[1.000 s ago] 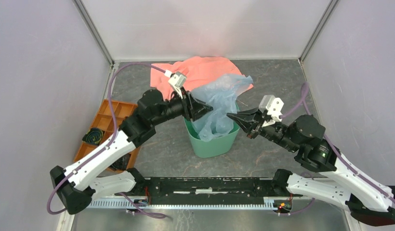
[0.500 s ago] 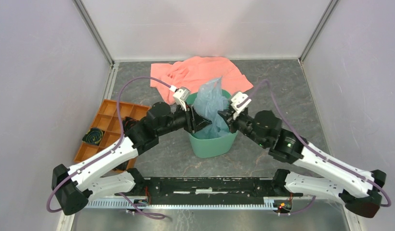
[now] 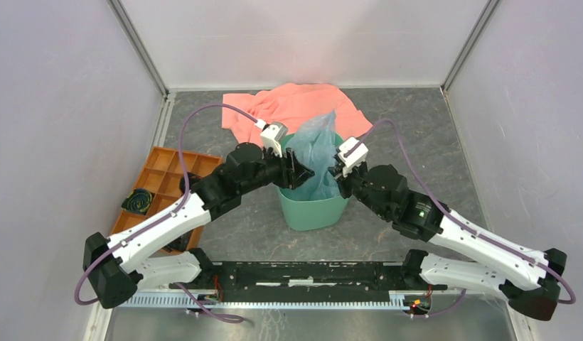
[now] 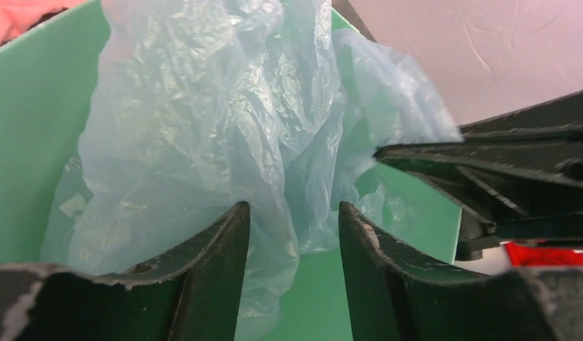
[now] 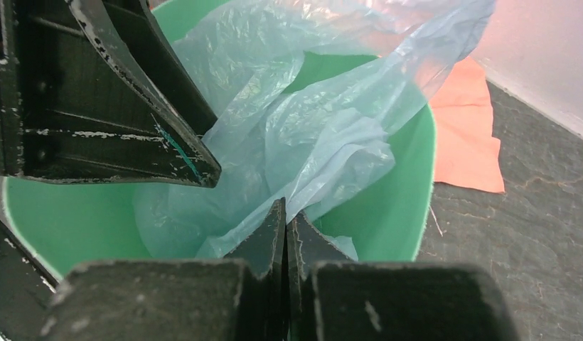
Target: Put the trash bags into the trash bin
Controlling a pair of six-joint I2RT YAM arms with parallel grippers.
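Trash bag (image 3: pixel 316 153) is mostly down inside the trash bin (image 3: pixel 310 213), the green one sitting mid-worktop. It's a crinkly pale blue film, bunched up, and the upper part pokes up above the rim toward the back. From the left wrist view the bag (image 4: pixel 203 128) fills most of the bin's opening, with green wall (image 4: pixel 33 106) showing on the left side.

Left end effector (image 3: pixel 301 172) reaches in over the bin's left rim. Its fingers are apart, and in its own camera (image 4: pixel 292 209) a fold of the film hangs down in the gap between them, not pinched as far as I can see.

Right end effector (image 3: pixel 333 172) comes in from the right rim with its fingers pressed together. In its wrist view (image 5: pixel 285 209) the tips sit right against a fold of the bag (image 5: pixel 310 128); can't tell whether any film is caught between them. The two tips are near each other over the bin (image 5: pixel 409 185), with bag in between.

Behind the bin a pink cloth (image 3: pixel 296 106) lies spread on the grey worktop (image 3: pixel 416 135). An orange tray (image 3: pixel 161 177) sits off to the left, well apart from the bin.
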